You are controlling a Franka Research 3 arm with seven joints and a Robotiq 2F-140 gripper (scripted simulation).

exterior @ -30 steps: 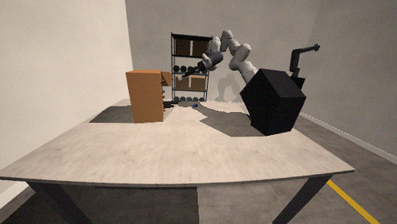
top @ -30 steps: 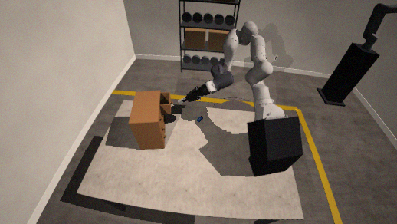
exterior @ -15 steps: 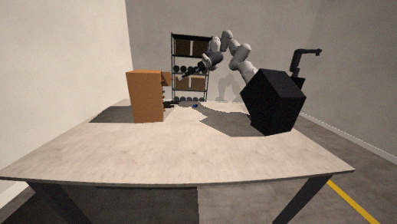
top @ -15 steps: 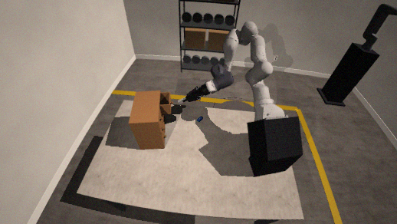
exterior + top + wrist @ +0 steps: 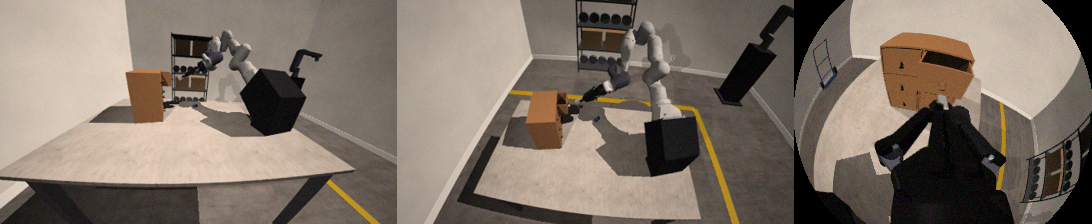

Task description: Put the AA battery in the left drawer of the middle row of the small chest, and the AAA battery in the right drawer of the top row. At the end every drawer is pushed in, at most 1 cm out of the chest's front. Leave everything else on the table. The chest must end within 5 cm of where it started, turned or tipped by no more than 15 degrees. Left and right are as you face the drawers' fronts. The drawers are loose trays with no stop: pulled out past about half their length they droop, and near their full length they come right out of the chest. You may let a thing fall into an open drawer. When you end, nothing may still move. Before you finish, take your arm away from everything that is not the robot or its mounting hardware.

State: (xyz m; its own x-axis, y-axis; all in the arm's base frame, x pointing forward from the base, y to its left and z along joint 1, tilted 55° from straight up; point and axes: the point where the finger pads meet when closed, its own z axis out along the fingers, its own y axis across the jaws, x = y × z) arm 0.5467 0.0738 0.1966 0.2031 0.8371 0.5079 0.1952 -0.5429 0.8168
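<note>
The orange-brown chest [image 5: 543,119] [image 5: 145,97] [image 5: 926,41] stands upright at the table's left, its drawer fronts toward the arm. Its top right drawer [image 5: 562,97] [image 5: 166,78] [image 5: 961,70] is pulled partly out; its inside is dark and its contents cannot be made out. The top left drawer [image 5: 891,58] and middle left drawer [image 5: 891,84] look pushed in. A small blue battery [image 5: 597,119] [image 5: 195,105] lies on the table in front of the chest; its size cannot be told. No second battery shows. My gripper [image 5: 578,101] [image 5: 179,78] [image 5: 940,100] is open and empty, in front of the open drawer.
The table [image 5: 581,180] [image 5: 165,153] carries the chest and a large black block [image 5: 673,138] [image 5: 272,101] by the arm's base. Dark shadows lie beside the chest and around the battery. A shelf rack [image 5: 578,38] [image 5: 172,57] stands behind the table.
</note>
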